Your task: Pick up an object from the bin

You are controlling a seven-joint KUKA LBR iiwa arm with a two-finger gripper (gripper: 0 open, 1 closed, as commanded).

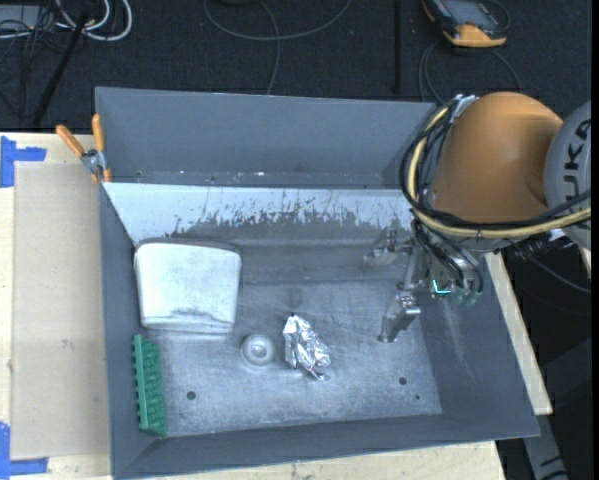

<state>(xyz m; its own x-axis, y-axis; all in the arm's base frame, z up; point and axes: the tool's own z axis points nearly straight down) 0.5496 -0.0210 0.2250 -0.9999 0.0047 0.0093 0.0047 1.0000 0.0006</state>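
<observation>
Grey scuffed metal forms the bin (279,148), where the tool (397,320) — apart or together, I cannot tell — hangs over bare bin bottom just right of a crumpled foil wad (307,348), the arm's orange cover (494,158) beside the letters "UK" (579,158), dark floor (329,38) with cables (107,10) beyond.

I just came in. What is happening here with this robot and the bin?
A robot arm reaches into the grey bin from the right. Its gripper hangs over bare floor on the bin's right side, apart from all the things. Nearest, to its left, lies a crumpled foil ball, then a small round cap. A white block and a green toothed strip lie far left.
</observation>
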